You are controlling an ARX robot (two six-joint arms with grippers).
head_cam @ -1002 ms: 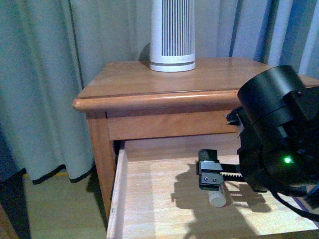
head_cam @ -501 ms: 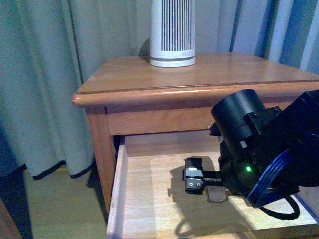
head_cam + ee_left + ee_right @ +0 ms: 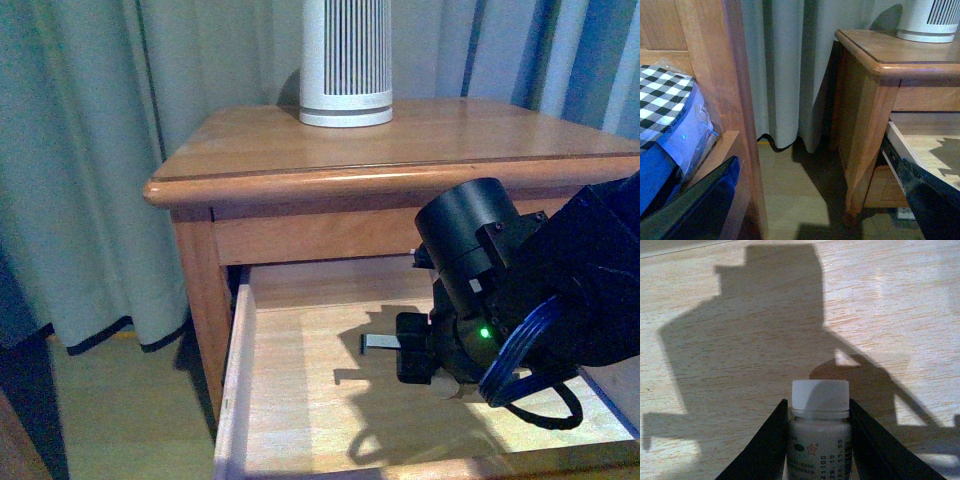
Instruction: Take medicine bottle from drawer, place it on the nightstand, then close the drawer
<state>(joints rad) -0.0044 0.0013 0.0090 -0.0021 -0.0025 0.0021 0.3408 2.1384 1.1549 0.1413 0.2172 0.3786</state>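
Note:
The medicine bottle, white with a white cap and printed label, sits between the jaws of my right gripper, which is shut on it just above the pale plank floor of the drawer. In the front view my right gripper is inside the open drawer of the nightstand, and the arm hides most of the bottle. My left gripper is open and empty, low beside the nightstand and above the floor.
A large white slatted cylindrical device stands at the back of the nightstand top. Grey curtains hang behind and to the left. In the left wrist view a wooden post and a checked cloth are close by.
My right arm has swung left and lower over the drawer, with the bottle still in the gripper. The bottle, plainly visible under the gripper a second ago, is now mostly hidden by the arm.

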